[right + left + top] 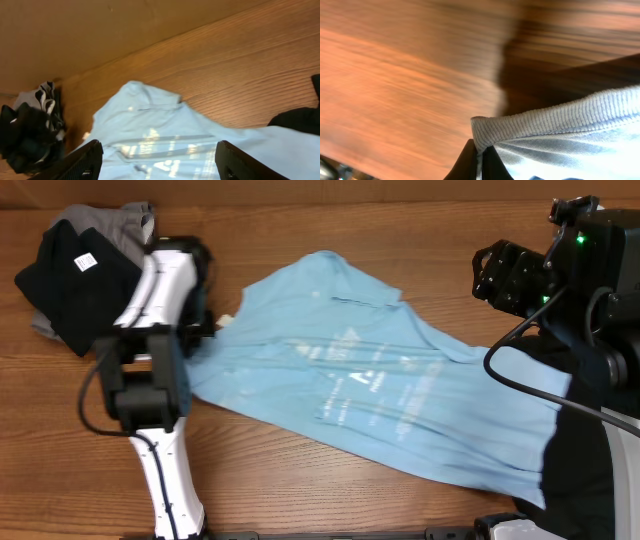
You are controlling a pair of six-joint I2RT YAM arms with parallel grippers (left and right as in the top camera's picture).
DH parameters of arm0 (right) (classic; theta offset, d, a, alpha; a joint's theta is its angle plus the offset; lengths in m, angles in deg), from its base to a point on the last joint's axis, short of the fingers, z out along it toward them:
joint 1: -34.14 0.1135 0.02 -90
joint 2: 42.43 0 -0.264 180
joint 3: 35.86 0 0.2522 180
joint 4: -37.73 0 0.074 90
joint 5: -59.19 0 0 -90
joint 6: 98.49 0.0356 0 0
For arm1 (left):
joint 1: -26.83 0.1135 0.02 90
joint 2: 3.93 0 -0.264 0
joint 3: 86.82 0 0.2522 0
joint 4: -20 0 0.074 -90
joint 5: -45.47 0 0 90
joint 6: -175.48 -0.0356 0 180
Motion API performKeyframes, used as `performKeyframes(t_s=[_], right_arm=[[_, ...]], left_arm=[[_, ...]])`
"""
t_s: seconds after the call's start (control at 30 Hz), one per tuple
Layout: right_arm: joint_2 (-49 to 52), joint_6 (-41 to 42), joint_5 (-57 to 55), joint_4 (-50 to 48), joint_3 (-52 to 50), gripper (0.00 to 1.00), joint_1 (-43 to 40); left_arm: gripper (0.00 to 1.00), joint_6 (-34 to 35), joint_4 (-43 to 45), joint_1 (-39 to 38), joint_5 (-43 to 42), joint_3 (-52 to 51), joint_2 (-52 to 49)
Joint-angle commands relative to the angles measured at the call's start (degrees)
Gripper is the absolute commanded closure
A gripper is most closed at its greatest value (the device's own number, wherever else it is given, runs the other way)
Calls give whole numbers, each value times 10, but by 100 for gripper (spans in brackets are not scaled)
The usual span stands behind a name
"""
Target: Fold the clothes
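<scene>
Left wrist view, bottom centre: left gripper [481, 156] nearly closed, its two dark fingers [468, 162] pinching the ribbed edge of the light blue T-shirt [570, 135]. The cloth corner rises just above the tips. Wooden table [395, 75] behind it is blurred.

Overhead: the blue shirt lies spread but rumpled across the middle of the frame, running from upper centre down to lower right, with pale printed lettering showing in its middle. Its left edge is bunched at the left arm's wrist, left of centre.

Upper left of frame: a heap with a black T-shirt [70, 295] on top, white label [86, 261] showing, and a grey T-shirt [115, 225] under and behind it. The heap sits just beside the left arm, apart from the blue shirt.

Right gripper [505, 275] at upper right, above the table, off the shirt. Right wrist view shows its fingers spread wide, nothing between them.

Dark cloth [580, 470] at lower right, by the shirt's end; what it is, cannot tell.
</scene>
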Motion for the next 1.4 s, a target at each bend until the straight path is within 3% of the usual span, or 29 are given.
performKeyframes(t_s=[0.0, 0.2, 0.3, 0.4, 0.57, 0.8, 0.97, 1.13, 1.37], right_arm=[[-2, 2, -22, -2, 9, 23, -5], [10, 5, -42, 5, 9, 21, -12], [29, 10, -40, 12, 9, 20, -17], [35, 17, -38, 14, 9, 20, -17], [34, 17, -38, 22, 9, 18, -17], [34, 18, -34, 33, 9, 18, -17], [34, 18, -23, 51, 9, 19, -17], [34, 18, -19, 73, 9, 19, -17], [34, 26, -19, 87, 9, 19, -17]], left_arm=[[96, 11, -7, 40, 16, 15, 67], [92, -22, 2, 52, -30, 15, 188], [50, -81, 42, 33, -167, 15, 255], [19, -131, 78, 8, -225, 15, 271], [12, -132, 118, -42, -193, 14, 239], [21, -169, 227, -93, -202, 14, 135], [44, -186, 310, -110, -201, 14, 52], [51, -186, 368, -111, -201, 14, 1], [79, -186, 397, -108, -187, 14, -45]])
